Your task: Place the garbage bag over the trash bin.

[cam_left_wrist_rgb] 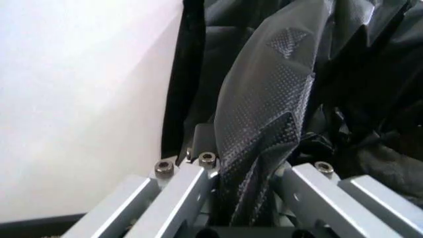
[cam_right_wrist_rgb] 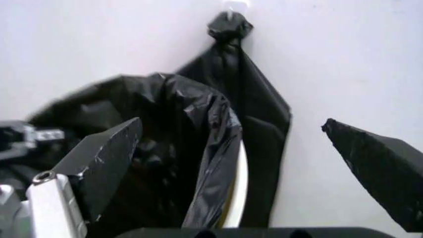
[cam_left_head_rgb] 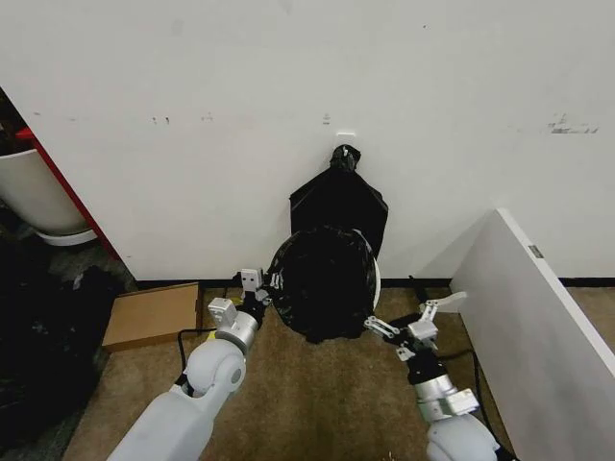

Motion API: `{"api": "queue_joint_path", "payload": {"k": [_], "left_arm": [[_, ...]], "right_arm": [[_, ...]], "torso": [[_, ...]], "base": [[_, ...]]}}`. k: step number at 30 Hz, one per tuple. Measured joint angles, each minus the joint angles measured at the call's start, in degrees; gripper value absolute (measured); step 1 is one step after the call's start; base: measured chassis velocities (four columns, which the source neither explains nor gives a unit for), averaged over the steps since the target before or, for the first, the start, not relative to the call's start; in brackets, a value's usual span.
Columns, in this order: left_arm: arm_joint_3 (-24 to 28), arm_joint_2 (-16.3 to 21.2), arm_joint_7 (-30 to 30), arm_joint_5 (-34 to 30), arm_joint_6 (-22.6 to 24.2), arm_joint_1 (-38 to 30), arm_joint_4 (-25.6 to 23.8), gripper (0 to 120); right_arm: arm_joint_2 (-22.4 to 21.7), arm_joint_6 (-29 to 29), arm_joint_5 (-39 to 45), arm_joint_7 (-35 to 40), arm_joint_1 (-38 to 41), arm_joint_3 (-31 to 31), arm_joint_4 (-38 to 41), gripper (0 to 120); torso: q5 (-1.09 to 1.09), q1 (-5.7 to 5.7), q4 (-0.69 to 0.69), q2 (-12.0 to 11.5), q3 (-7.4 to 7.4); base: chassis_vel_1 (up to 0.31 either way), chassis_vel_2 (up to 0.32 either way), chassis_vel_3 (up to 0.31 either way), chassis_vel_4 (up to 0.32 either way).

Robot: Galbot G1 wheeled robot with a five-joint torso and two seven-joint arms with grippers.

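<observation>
The glossy black garbage bag [cam_left_head_rgb: 322, 283] is draped over the trash bin, of which a strip of cream-white rim [cam_left_head_rgb: 377, 279] shows on the right side. It stands on the floor against the wall. My left gripper [cam_left_head_rgb: 261, 288] is at the bag's left edge, shut on a fold of the plastic; its dotted black pad [cam_left_wrist_rgb: 261, 129] lies against the bag [cam_left_wrist_rgb: 370, 74]. Just off the bin's right side, my right gripper [cam_left_head_rgb: 413, 319] stands open. In the right wrist view its fingers [cam_right_wrist_rgb: 106, 158] spread wide before the bag [cam_right_wrist_rgb: 178, 124] and the bin's rim [cam_right_wrist_rgb: 238, 183].
A flat black plastic bunch [cam_left_head_rgb: 338, 197] hangs from a wall hook behind the bin. A cardboard sheet [cam_left_head_rgb: 154, 312] lies on the carpet at the left. A white slanted panel [cam_left_head_rgb: 538, 327] stands at the right. A white tub beside the wall's red edge [cam_left_head_rgb: 38, 197] is far left.
</observation>
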Motion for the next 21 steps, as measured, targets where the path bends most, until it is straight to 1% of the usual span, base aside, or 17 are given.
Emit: {"api": "queue_joint_path", "payload": {"k": [2, 4, 5, 7, 8, 9, 10, 11, 12, 13, 16, 18, 19, 20, 21], "left_arm": [[0.0, 0.0, 0.1, 0.3, -0.2, -0.1, 0.0, 3], [0.2, -0.2, 0.1, 0.9, -0.3, -0.2, 0.1, 3], [0.2, -0.2, 0.1, 0.9, -0.3, -0.2, 0.1, 3], [0.3, -0.2, 0.1, 1.2, -0.4, -0.4, 0.2, 3], [0.3, -0.2, 0.1, 1.3, -0.4, -0.5, 0.2, 3], [0.3, -0.3, 0.1, 1.4, -0.4, -0.6, 0.4, 3], [0.3, -0.3, 0.1, 1.5, -0.4, -0.7, 0.4, 3], [0.3, -0.3, 0.1, 1.6, -0.4, -0.9, 0.6, 3], [0.3, -0.3, 0.1, 1.6, -0.4, -0.9, 0.6, 3], [0.3, -0.3, 0.1, 1.6, -0.4, -0.9, 0.7, 3], [0.3, -0.3, 0.1, 1.6, -0.4, -0.9, 0.9, 3], [0.2, -0.3, 0.1, 1.6, -0.4, -1.0, 1.0, 3], [0.2, -0.3, 0.1, 1.6, -0.4, -1.0, 1.0, 3], [0.2, -0.3, 0.1, 1.6, -0.4, -1.0, 1.1, 3], [0.2, -0.3, 0.1, 1.6, -0.3, -1.0, 1.1, 3]], "right_arm": [[-0.5, -4.5, -1.4, 2.8, 0.8, -1.6, 0.8, 100], [-1.8, -11.6, -2.0, 7.0, 3.3, -5.4, 1.2, 98], [-1.8, -11.6, -2.0, 7.0, 3.3, -5.4, 1.2, 98], [-2.2, -15.2, -1.8, 8.5, 4.9, -7.8, 1.3, 98], [-2.2, -15.7, -1.7, 8.7, 5.1, -8.2, 1.4, 98], [-2.2, -18.1, -0.9, 9.7, 6.1, -9.7, 1.5, 96], [-2.2, -19.1, -0.5, 10.1, 6.6, -10.4, 1.5, 94], [-1.9, -20.3, -0.1, 10.5, 7.7, -11.6, 1.5, 88], [-1.9, -20.3, -0.1, 10.5, 7.7, -11.6, 1.5, 88], [-1.7, -20.6, 0.0, 10.6, 8.3, -12.1, 1.2, 85], [-1.2, -21.3, 0.4, 11.0, 9.2, -12.8, 0.8, 74], [-1.0, -21.9, 0.6, 11.6, 9.7, -12.8, 0.5, 66], [-1.0, -21.9, 0.6, 11.6, 9.7, -12.8, 0.5, 66], [-0.8, -22.3, 0.6, 11.9, 9.9, -12.8, 0.3, 59], [-0.7, -22.7, 0.5, 12.2, 10.1, -12.7, 0.1, 55]], "torso": [[0.01, 0.0, 0.0, 0.0, 0.0], [0.01, 0.0, 0.0, 0.0, 0.0], [0.01, 0.0, 0.0, 0.0, 0.0], [0.01, 0.0, 0.0, 0.0, 0.0], [0.01, 0.0, 0.0, 0.0, 0.0], [0.01, 0.0, 0.0, 0.0, 0.0], [0.01, 0.0, 0.0, 0.0, 0.0], [0.01, 0.0, 0.0, 0.0, 0.0], [0.01, 0.0, 0.0, 0.0, 0.0], [0.01, 0.0, 0.01, 0.0, 0.0], [0.01, 0.0, 0.0, 0.0, 0.0], [0.01, 0.0, 0.0, 0.0, 0.0], [0.01, 0.0, 0.0, 0.0, 0.0], [0.01, 0.0, 0.0, 0.0, 0.0], [0.01, 0.0, 0.0, 0.0, 0.0]], "base": [[0.0, 0.0, 0.0, 0.0], [0.0, 0.0, 0.0, 0.0], [0.0, 0.0, 0.0, 0.0], [0.0, 0.0, 0.0, 0.0], [0.0, 0.0, 0.0, 0.0], [0.0, 0.0, 0.0, 0.0], [0.0, 0.0, 0.0, 0.0], [0.0, 0.0, 0.0, 0.0], [0.0, 0.0, 0.0, 0.0], [0.0, 0.0, 0.0, 0.0], [0.0, 0.0, 0.0, 0.0], [0.0, 0.0, 0.0, 0.0], [0.0, 0.0, 0.0, 0.0], [0.0, 0.0, 0.0, 0.0], [0.0, 0.0, 0.0, 0.0]]}}
